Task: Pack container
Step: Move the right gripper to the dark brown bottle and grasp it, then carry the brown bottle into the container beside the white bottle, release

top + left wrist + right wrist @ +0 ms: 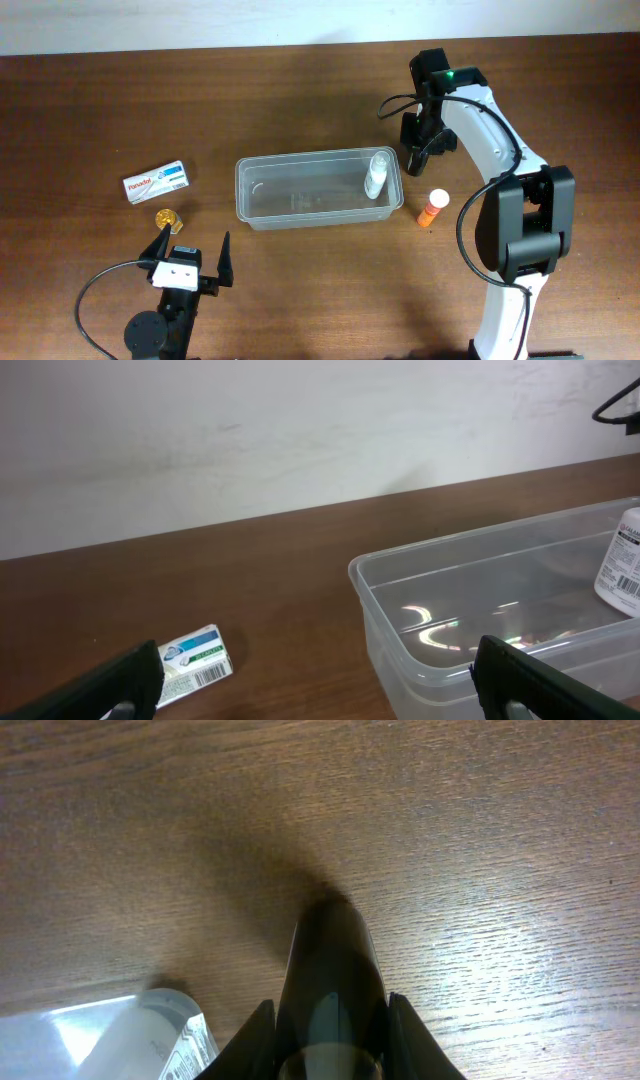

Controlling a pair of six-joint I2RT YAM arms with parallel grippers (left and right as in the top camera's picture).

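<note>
While the left gripper (196,238) is held nearly level toward the table's (300,90) 7 o'clock edge, fingers spread wide with nothing between them, the right gripper (422,150) is pointing down at the wood just off the container's (241,190) 2 o'clock corner. Its fingers are pressing together, and I am seeing a dark bottle between them.

The clear container is sitting mid-table, its long sides running from 9 to 3 o'clock. A white bottle (377,175) is standing inside at its 3 o'clock end. An orange tube (432,208) is standing on the wood near the tub's 4 o'clock corner, apart from it. A small box (156,181) is lying out at 9 o'clock, with a small gold round thing (166,215) near it at 8 o'clock.
</note>
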